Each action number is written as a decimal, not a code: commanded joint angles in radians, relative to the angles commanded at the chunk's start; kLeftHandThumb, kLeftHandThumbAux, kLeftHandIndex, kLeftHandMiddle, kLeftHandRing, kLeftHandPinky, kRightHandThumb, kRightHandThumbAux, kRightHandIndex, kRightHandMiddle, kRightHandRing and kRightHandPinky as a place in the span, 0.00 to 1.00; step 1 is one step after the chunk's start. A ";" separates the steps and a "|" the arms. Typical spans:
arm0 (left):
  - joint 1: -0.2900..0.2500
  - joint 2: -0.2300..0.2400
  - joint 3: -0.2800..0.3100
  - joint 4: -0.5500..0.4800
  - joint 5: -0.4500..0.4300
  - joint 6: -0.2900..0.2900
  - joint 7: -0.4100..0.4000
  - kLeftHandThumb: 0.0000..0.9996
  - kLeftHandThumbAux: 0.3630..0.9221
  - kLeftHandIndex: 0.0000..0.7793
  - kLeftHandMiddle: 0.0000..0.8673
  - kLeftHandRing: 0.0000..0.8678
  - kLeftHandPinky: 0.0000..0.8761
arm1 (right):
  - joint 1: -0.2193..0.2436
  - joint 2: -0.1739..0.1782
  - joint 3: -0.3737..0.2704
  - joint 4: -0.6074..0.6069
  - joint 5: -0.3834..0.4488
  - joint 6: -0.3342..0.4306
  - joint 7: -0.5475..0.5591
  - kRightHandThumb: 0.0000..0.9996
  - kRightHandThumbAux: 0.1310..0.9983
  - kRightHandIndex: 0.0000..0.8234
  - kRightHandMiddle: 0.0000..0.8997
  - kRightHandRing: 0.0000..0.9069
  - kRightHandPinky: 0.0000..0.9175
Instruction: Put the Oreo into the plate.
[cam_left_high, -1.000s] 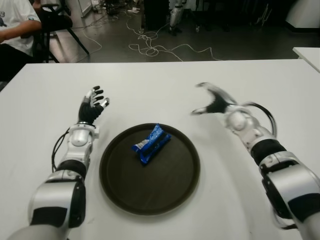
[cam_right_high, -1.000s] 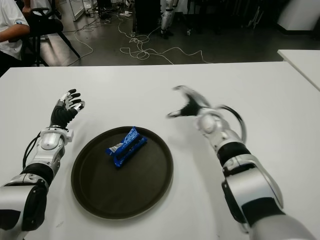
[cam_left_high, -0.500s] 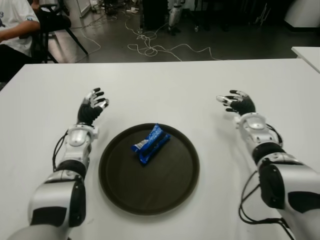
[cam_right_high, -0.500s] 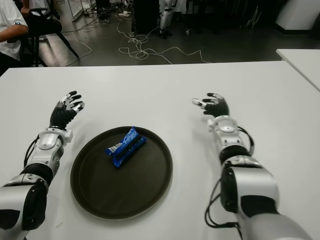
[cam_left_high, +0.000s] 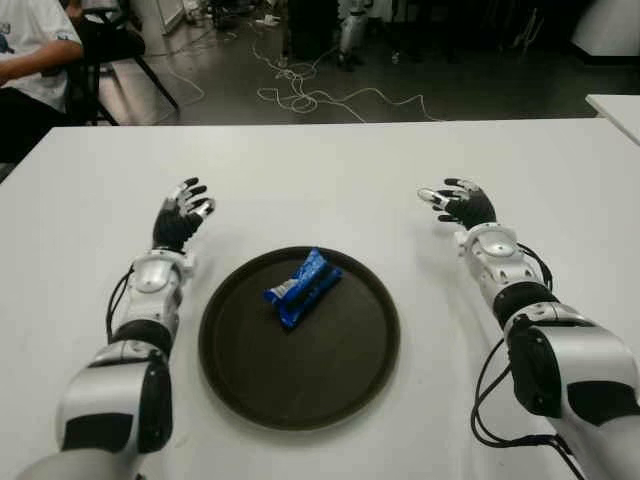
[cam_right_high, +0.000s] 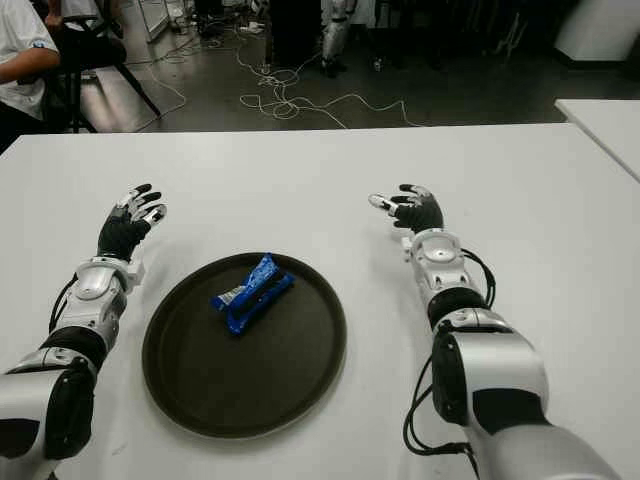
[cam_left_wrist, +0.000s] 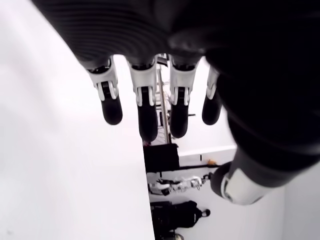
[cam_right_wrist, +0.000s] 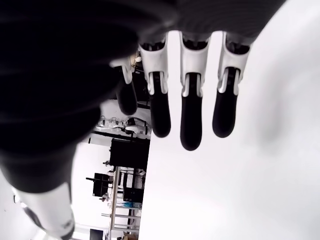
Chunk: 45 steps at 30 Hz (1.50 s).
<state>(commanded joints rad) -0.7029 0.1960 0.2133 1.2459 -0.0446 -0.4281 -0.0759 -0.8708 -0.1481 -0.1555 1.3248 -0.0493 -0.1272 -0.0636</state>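
White table (cam_left_high: 300, 170), task apparently done.
Oreo (cam_left_high: 303, 288) lies in the plate (cam_left_high: 240, 370); left hand (cam_left_high: 181, 218) and right hand (cam_left_high: 462, 203) flank it, fingers spread, empty; nothing further seems needed.

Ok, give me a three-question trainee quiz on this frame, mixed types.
1. True or false: the Oreo pack lies inside the dark round plate.
2. Which hand holds the pack? A) left hand B) right hand C) neither
3. Fill in: both hands show beside the plate over the white ___.

Key: 1 true. 2 C; both wrist views show spread fingers holding nothing. 3 table.
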 joint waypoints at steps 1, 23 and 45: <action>0.000 0.000 -0.001 -0.001 0.001 0.000 0.001 0.00 0.65 0.18 0.21 0.18 0.15 | 0.000 0.000 0.001 0.000 -0.001 0.001 0.001 0.00 0.69 0.27 0.33 0.38 0.43; -0.004 -0.001 -0.014 0.003 0.022 -0.005 0.017 0.00 0.63 0.19 0.22 0.19 0.16 | 0.005 -0.003 0.041 0.001 -0.053 -0.013 -0.010 0.00 0.72 0.29 0.37 0.41 0.43; -0.003 0.002 -0.012 0.006 0.018 0.004 0.004 0.00 0.58 0.18 0.21 0.18 0.14 | 0.017 0.004 0.069 0.002 -0.085 -0.037 -0.036 0.00 0.76 0.28 0.35 0.39 0.41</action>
<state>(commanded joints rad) -0.7058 0.1984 0.2012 1.2520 -0.0266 -0.4238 -0.0715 -0.8539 -0.1439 -0.0862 1.3269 -0.1345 -0.1642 -0.0993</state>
